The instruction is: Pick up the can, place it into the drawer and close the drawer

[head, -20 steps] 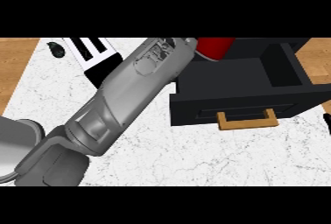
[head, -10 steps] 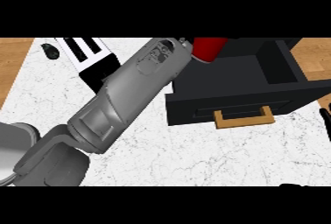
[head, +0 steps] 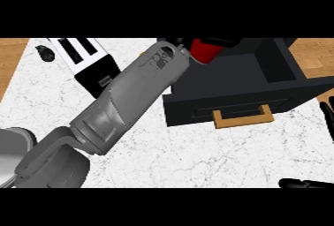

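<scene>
1. A white marbled counter with thin grey veins filled most of the scene.
2. Wooden floor in a warm brown showed past the counter's left edge, and again at the upper right.
3. A toaster, black-sided with a white slotted top, stood on the counter near its upper left corner.
4. A small dark object lay just left of the toaster; I could not tell what it was.

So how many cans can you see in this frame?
1: a red can at the top, held by the left hand above the open drawer. The left forearm could hide others.
</scene>
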Action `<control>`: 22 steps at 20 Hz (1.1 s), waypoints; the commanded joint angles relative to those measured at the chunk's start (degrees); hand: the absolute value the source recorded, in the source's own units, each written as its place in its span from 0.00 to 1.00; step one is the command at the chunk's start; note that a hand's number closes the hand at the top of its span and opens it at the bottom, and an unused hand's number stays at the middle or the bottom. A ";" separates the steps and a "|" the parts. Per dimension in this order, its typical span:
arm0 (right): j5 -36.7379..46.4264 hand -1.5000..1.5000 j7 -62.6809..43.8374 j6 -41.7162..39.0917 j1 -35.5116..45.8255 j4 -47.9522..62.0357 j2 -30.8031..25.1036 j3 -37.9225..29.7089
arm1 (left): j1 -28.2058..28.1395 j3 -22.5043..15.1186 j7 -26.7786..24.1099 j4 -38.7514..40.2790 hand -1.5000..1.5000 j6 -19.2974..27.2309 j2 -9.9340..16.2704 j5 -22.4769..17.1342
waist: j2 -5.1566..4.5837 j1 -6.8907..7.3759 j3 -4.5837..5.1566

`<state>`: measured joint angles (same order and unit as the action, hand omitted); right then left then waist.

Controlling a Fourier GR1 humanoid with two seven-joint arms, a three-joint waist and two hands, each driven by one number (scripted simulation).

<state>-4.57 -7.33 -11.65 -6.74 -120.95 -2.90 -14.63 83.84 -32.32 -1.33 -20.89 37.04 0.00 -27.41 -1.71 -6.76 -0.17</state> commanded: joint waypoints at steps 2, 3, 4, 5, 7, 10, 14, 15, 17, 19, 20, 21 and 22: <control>0.08 0.00 -0.79 0.19 1.87 -0.12 -1.13 -0.45 | -1.95 -2.65 -0.89 0.41 0.00 1.75 0.00 -1.20 | -0.02 -0.17 0.01; -0.55 0.00 -4.21 0.76 2.31 -1.47 -1.16 -0.03 | -0.07 -1.90 0.22 0.82 0.00 3.24 0.00 -1.86 | -0.05 -0.57 0.04; 1.72 0.00 -1.95 1.93 1.31 -1.17 0.85 1.25 | -0.71 -2.15 0.26 0.76 0.00 3.22 0.00 -2.27 | 0.06 -0.07 0.03; -0.58 0.00 -1.25 0.01 0.84 -0.82 -1.07 -0.80 | -2.27 -3.03 -0.23 0.68 0.00 3.72 0.00 -2.42 | -0.03 -0.76 -0.01; -0.66 0.00 -1.35 -0.65 -0.15 -1.28 -0.64 0.26 | -2.07 -2.70 -1.95 1.18 0.00 4.84 0.00 -2.81 | -0.27 -1.14 -0.01; 0.29 0.00 0.26 -0.13 0.43 0.08 -0.07 0.43 | -2.13 -3.52 -1.95 1.71 0.00 6.55 0.00 -3.28 | -0.45 -1.29 -0.03; 0.11 0.00 0.31 -0.77 -0.17 -0.76 -0.81 0.04 | -3.80 -4.90 -2.34 -0.76 0.00 8.70 0.00 -5.00 | -0.04 -0.93 -0.02; -0.25 0.00 -0.12 -1.91 -0.37 -3.00 -2.21 -0.11 | -4.16 -5.45 -1.84 -2.11 0.00 10.12 0.00 -5.59 | 0.15 -1.22 0.01; 3.74 0.00 0.01 -0.05 1.81 -2.84 -2.32 0.80 | -2.91 -4.19 -3.48 -0.48 0.00 10.50 0.00 -6.23 | -0.48 -1.54 0.04; 7.90 0.00 3.37 0.08 0.85 -3.46 -3.57 0.12 | -3.35 -4.20 -2.53 -1.85 0.00 8.96 0.00 -7.62 | -0.07 -0.53 0.04; 10.51 0.00 3.26 -0.06 -1.66 -7.75 -2.67 2.84 | -2.91 -3.79 -1.97 -1.59 0.00 9.64 0.00 -7.95 | 0.33 -0.20 0.10; 11.17 0.00 2.54 -0.35 1.46 -6.15 -4.98 2.07 | -5.18 -3.41 -4.68 -2.62 0.00 9.06 0.00 -8.89 | -0.18 -0.25 0.13; 11.15 0.00 3.73 -0.64 -0.90 -8.20 -4.89 1.38 | -3.31 -2.89 -3.43 -1.43 0.00 8.67 0.00 -9.26 | 0.10 -0.54 0.09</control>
<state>2.89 -5.38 -11.91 -6.59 -126.31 -6.19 -13.45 80.38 -35.99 -4.25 -22.32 45.80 0.01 -34.87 -1.70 -7.30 -0.10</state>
